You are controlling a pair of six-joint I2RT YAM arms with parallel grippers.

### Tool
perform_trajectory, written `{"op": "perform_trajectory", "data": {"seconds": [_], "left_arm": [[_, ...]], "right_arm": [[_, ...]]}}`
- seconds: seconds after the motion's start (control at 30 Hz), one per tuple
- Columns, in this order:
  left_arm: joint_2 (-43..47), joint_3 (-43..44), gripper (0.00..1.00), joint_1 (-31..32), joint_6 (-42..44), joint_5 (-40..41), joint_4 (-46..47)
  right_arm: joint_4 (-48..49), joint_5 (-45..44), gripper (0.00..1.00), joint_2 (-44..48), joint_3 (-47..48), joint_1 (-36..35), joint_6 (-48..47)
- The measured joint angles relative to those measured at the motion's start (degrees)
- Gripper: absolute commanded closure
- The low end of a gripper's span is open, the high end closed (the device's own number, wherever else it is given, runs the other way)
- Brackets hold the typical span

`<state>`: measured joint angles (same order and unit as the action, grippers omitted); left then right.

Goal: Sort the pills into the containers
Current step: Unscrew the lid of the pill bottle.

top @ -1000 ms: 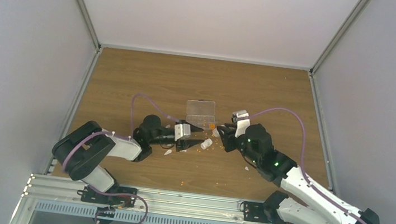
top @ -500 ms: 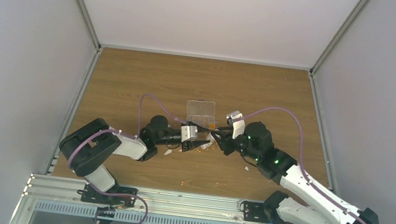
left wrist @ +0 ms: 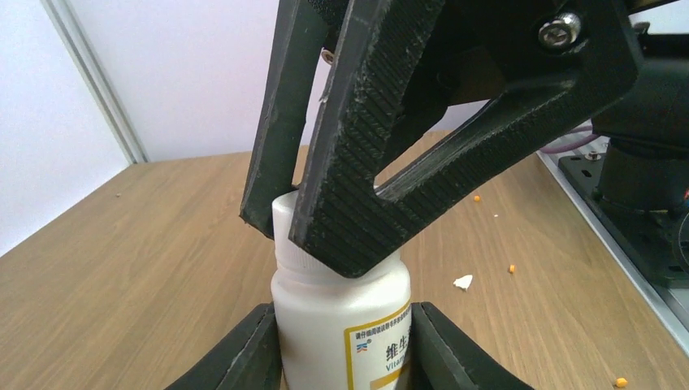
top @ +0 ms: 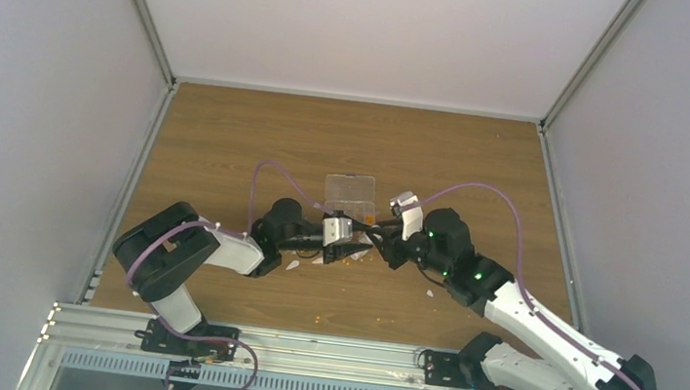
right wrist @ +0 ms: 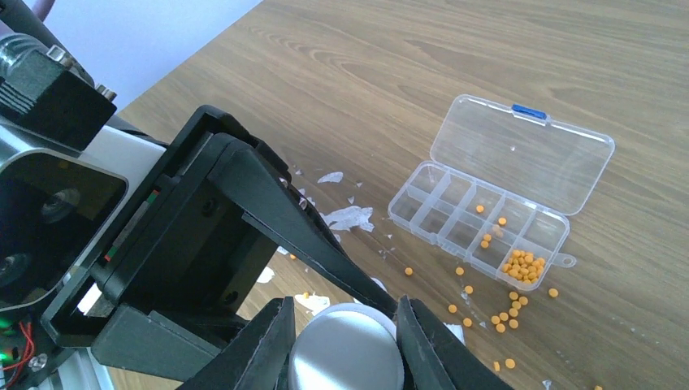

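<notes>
My left gripper (left wrist: 343,318) is shut on the body of a white vitamin bottle (left wrist: 325,345), holding it upright. My right gripper (right wrist: 345,310) is shut on that bottle's round white cap (right wrist: 348,357) from above; its black fingers (left wrist: 357,171) fill the left wrist view. In the top view the two grippers meet just in front of the clear organiser box (top: 351,196). The box (right wrist: 406,213) lies open, with orange pills (right wrist: 524,266) in some compartments. More pills (right wrist: 504,321) lie scattered on the wood beside it.
White flakes (right wrist: 349,218) lie on the table near the box and under the grippers. A few stray pills (left wrist: 512,268) and a flake (left wrist: 463,282) lie on the wood to the right of the bottle. Grey walls enclose the table.
My left gripper has moved right and a little farther in. My right gripper has moved only slightly left to meet it, and the two now hold the same bottle.
</notes>
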<state>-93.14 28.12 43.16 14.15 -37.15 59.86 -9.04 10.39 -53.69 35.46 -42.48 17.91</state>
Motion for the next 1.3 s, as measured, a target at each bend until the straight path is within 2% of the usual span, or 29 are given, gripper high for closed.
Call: {"op": "perform_trajectory", "data": {"seconds": [0.23, 0.53, 0.6, 0.77, 0.97, 1.03, 1.17, 1.3], "left_arm": [[-0.9, 1.5, 0.24, 0.0, 0.1, 0.1, -1.4], [-1.1, 2.6, 0.26, -0.4, 2.7, -1.8, -3.7], [-0.6, 3.4, 0.26, -1.1, 4.0, -3.9, -6.0], [2.1, 5.9, 0.26, -5.0, 8.5, -15.9, -15.1], [3.7, 12.2, 0.26, -7.7, 18.1, -26.4, -32.4], [3.8, 13.5, 0.25, -8.0, 20.7, -28.1, -36.9], [3.8, 13.8, 0.21, -8.2, 21.9, -29.0, -40.0], [3.8, 13.6, 0.09, -8.2, 21.0, -28.7, -39.5]], "right_arm": [[-0.3, 0.4, 0.46, -0.1, 0.0, 1.1, -0.8], [-0.7, 3.6, 0.47, 0.0, -0.1, 2.9, -2.2], [-0.2, 5.1, 0.48, 0.4, -0.7, 3.4, -2.6], [3.6, 10.9, 0.52, 3.3, -3.7, 3.7, -3.7], [7.5, 14.9, 0.52, 4.6, -5.6, 3.6, -5.3], [7.6, 15.5, 0.55, 4.5, -5.6, 3.3, -5.7], [7.6, 15.3, 0.66, 3.8, -5.6, 2.4, -5.9], [7.8, 14.3, 0.67, 3.8, -5.6, 2.1, -5.9]]}}
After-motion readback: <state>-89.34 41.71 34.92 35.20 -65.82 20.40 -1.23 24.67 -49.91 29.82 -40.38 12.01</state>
